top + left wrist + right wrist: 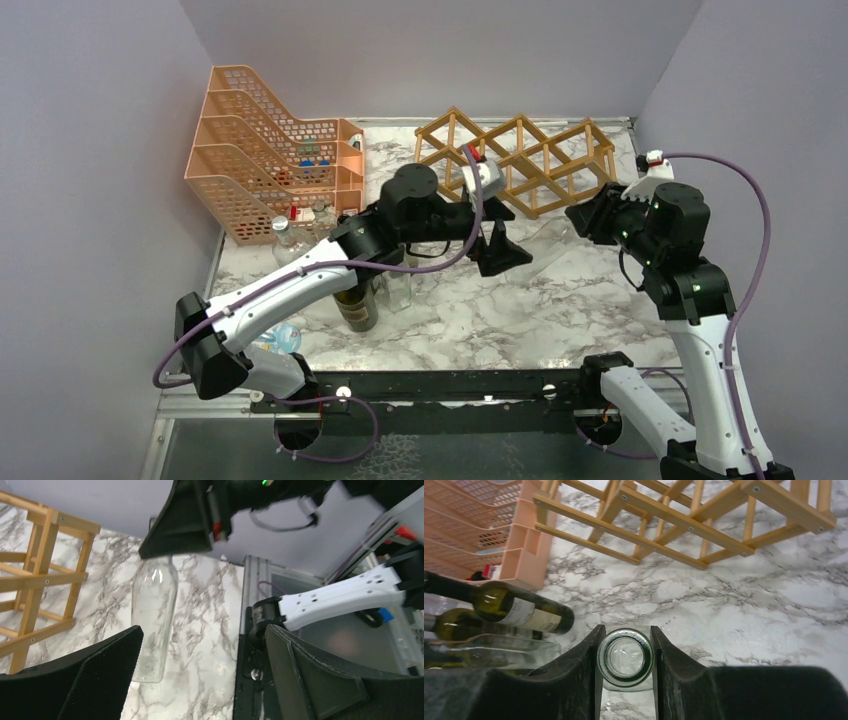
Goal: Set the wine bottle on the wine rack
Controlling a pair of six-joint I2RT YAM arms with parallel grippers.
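Note:
My right gripper [625,661] is shut on the neck of a clear glass wine bottle [625,657], whose open mouth faces the wrist camera. In the left wrist view the bottle's body [152,615] hangs over the marble table, its neck under the right gripper [185,527]. My left gripper [200,672] is open and empty, with the bottle's base just beside its left finger [90,680]. In the top view the left gripper [500,248] and right gripper [588,218] face each other in front of the wooden lattice wine rack [520,160], which also shows in the right wrist view [674,520].
An orange mesh file tray [260,150] stands at the back left with small items in it. A dark green bottle [357,300] and clear bottles [285,235] stand under the left arm. The right wrist view shows them at left [519,610]. A plastic bottle [280,338] lies near the left base.

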